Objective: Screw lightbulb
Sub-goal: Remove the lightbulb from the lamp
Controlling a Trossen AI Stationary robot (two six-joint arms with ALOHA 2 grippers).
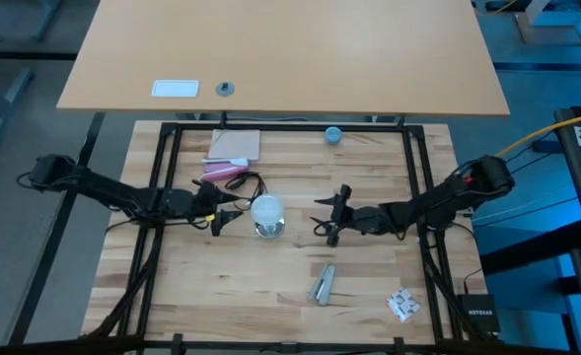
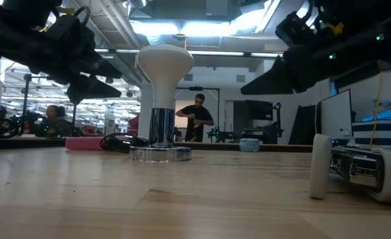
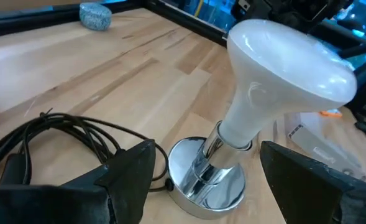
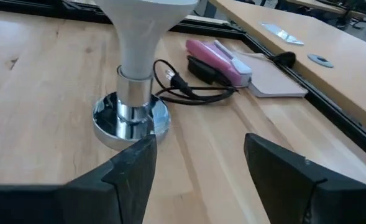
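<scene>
My right gripper (image 1: pixel 331 215) hangs with its fingers spread apart and nothing between them, a little way off from the lightbulb (image 1: pixel 267 210). My left gripper (image 1: pixel 221 210) sits just beside the bulb on the opposite side, jaws wide and empty. The bulb stands upright in its shiny round base (image 2: pixel 160 154) on the wooden table (image 1: pixel 270 286), between the two.

White frosted lightbulb (image 1: pixel 267 209), upright, neck down in shiny round base, mid-table
</scene>
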